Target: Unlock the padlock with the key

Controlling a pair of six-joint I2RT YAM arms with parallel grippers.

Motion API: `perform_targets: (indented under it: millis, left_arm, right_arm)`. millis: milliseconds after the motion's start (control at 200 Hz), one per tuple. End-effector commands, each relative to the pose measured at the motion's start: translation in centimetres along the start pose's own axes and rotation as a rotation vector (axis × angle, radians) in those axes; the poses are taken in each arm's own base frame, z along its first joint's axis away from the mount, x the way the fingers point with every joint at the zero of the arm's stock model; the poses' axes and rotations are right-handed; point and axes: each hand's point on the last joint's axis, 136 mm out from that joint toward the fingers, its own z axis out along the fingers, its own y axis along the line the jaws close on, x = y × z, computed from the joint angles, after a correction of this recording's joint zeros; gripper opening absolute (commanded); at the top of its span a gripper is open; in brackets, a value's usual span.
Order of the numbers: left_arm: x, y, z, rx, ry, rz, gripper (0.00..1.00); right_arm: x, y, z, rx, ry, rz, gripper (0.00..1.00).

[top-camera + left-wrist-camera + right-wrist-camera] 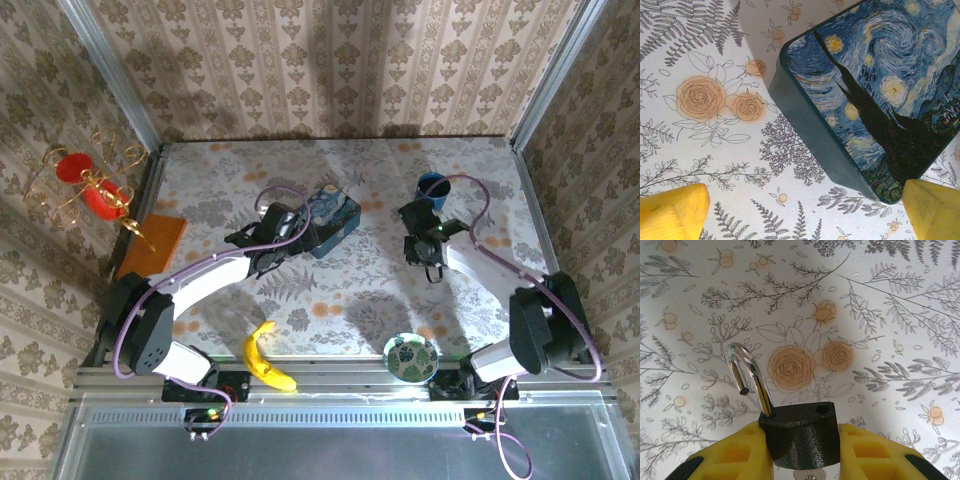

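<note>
The padlock [800, 435] sits clamped between the right jaws, its shackle [760, 387] sprung free ahead of them: unlocking looks done. The left jaws gape empty; next, a gentle set-down

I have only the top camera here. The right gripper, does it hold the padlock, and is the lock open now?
Observer: Yes. The right gripper is shut on the padlock, clamped on its dark body.
Operator: And the shackle?
Observer: The shackle is swung open; its short end hangs free, out of its hole.
Operator: What about the left gripper?
Observer: The left gripper is wide open beside a corner of the blue tin, holding nothing.
</note>
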Motion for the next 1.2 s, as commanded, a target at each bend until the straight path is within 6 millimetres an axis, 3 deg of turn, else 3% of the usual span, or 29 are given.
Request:
perform_targets:
  millis: [0,125,310,445,660,730,950,1095,1195]
  left_arm:
    - [-0.1,0.7,-0.7,-0.01,-0.001,-0.003,1.0]
    - [-0.1,0.8,-0.9,-0.009,-0.005,-0.003,1.0]
    - [-0.1,1.2,-0.9,-0.014,-0.007,-0.015,1.0]
    - [0.0,1.2,-0.8,-0.012,-0.004,-0.018,1.0]
    - [0.0,1.1,-0.6,-0.008,0.002,-0.022,1.0]
    - [-0.1,1.1,-0.7,-0.008,0.001,-0.019,1.0]
    - [-0.1,1.0,-0.6,-0.003,0.005,-0.025,1.0]
    - [-0.3,1.0,-0.6,0.01,0.001,-0.041,1.0]
    - [-0.5,0.5,-0.4,0.032,-0.004,-0.051,1.0]
  right_arm:
    - [-1.4,0.9,0.9,-0.005,0.002,-0.022,0.0]
    - [-1.1,2.1,2.8,-0.027,0.061,-0.046,0.01]
    - [-0.5,3.3,4.4,-0.052,0.113,-0.058,0.13]
    - [-0.1,3.6,5.2,-0.059,0.134,-0.05,0.16]
    - [0.6,4.2,6.1,-0.076,0.165,-0.035,0.34]
    - [0.6,4.0,5.9,-0.074,0.163,-0.03,0.46]
    - [-0.7,3.5,3.3,-0.081,0.115,-0.029,0.68]
    - [-3.2,4.2,0.3,-0.146,0.03,-0.038,0.73]
    - [-5.5,5.5,-1.6,-0.231,-0.034,-0.052,0.81]
